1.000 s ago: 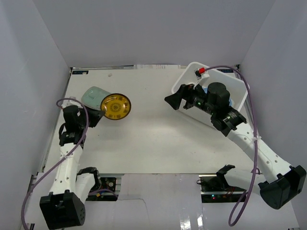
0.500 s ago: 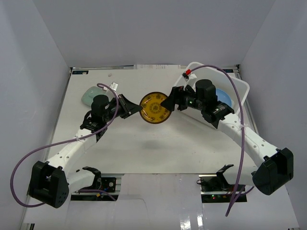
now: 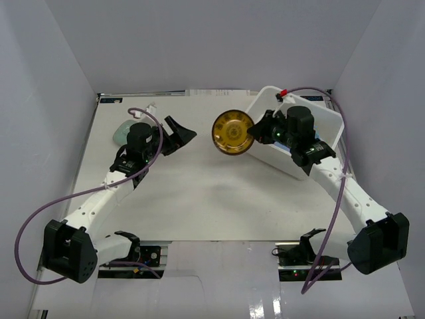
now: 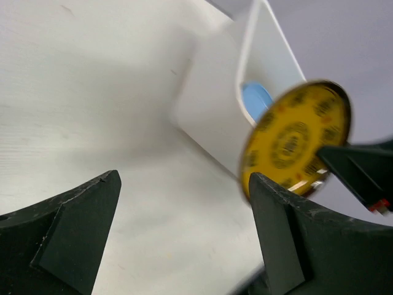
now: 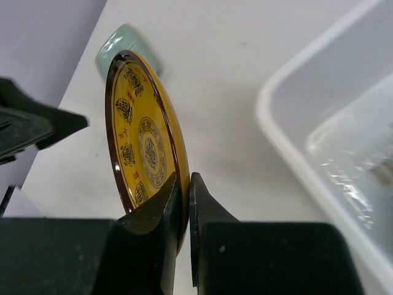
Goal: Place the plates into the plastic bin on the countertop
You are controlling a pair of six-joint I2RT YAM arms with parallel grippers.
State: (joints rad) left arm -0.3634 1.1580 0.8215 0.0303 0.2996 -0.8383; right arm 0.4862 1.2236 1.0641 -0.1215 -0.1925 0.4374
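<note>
Right hand: it is clamping narrowly on the rim of the gold-patterned plate and holding it on edge, clear of the table. The plastic bin is sitting directly behind this hand, its nearest wall just beside the wrist. The plate is hanging ahead of the fingertips, outside that wall.

Left hand: it is standing wide and carrying nothing, its open jaws facing the held plate across a clear gap.

Progress: a light blue plate is lying inside the bin. The arm is covering the rest of the bin's interior, so any further contents cannot be told. The gold-patterned plate is not yet in; I judge it needs carrying back over the rim and releasing. A mint-green oblong plate is waiting on the table just behind the left hand. No other plates are showing.
</note>
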